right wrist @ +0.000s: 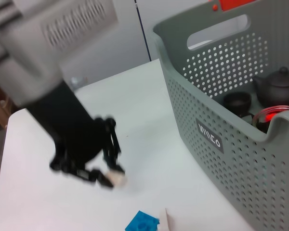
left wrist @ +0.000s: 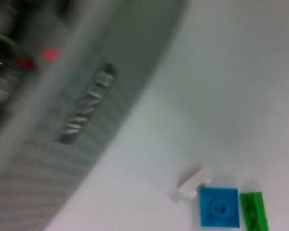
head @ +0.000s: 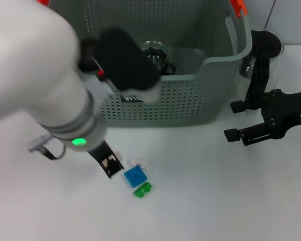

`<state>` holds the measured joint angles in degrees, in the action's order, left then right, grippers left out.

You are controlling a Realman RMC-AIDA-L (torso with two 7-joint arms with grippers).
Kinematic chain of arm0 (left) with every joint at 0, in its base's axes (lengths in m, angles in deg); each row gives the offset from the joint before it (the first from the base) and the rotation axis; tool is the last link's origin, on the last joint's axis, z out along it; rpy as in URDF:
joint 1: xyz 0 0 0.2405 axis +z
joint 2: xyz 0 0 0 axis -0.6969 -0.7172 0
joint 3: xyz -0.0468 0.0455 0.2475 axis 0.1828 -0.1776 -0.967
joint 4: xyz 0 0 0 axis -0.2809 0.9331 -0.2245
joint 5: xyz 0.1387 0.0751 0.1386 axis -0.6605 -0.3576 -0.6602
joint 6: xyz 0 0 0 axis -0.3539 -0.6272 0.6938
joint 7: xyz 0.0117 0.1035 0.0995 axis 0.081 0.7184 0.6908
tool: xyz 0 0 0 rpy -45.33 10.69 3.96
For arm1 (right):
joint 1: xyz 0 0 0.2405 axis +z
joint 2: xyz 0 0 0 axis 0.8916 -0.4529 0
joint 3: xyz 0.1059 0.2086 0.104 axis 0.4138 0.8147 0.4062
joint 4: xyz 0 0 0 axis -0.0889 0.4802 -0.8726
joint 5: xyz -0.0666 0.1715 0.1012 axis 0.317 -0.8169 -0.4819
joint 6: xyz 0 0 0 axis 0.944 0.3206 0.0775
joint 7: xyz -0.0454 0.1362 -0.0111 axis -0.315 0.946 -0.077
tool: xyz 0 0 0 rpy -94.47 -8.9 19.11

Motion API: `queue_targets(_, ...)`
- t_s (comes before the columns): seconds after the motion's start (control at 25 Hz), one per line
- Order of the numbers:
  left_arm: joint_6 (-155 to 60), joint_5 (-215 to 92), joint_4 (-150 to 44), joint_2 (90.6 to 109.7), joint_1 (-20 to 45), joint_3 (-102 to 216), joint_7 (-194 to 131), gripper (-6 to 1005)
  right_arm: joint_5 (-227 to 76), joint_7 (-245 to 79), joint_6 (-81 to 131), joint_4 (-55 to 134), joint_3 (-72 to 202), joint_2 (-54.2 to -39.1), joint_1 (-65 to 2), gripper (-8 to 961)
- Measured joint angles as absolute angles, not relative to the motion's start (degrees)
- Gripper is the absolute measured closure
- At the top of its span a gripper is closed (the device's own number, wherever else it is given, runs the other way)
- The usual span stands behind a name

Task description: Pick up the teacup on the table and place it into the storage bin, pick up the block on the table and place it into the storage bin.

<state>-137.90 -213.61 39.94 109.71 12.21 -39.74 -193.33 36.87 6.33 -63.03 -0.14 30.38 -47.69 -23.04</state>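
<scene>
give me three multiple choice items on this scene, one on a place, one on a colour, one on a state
1. Where does the small square blue plastic block lie?
A. inside the basket
B. on the white table, in front of the basket
C. between the right pincer's fingers

2. What colour is the small block touching the blue one?
A. green
B. yellow
C. red

3. What is the state of the right pincer?
A. shut on a teacup
B. shut on the blue block
C. open and empty

Answers:
1. B: the head view shows it on the white table before the large grey-green perforated plastic storage bin, close to the left pincer.
2. A: both the head and left wrist views show a green piece against its edge.
3. C: its black fingers stand apart beside the bin with nothing between them.
</scene>
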Motion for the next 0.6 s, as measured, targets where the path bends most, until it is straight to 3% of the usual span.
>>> queue_targets(0.28, -141.46, -199.88, 56.01, 109.67, 14.05, -22.07, -186.22, 807, 37.13, 6.01, -63.0, -0.13, 30.24, -47.7, -23.12, 8)
queue_targets(0.6, -131.24, -183.19, 47.7, 109.31, 7.53, -1.62, -177.11, 807, 37.24, 5.44, -63.23, -0.13, 29.83, -47.84, -22.68, 8)
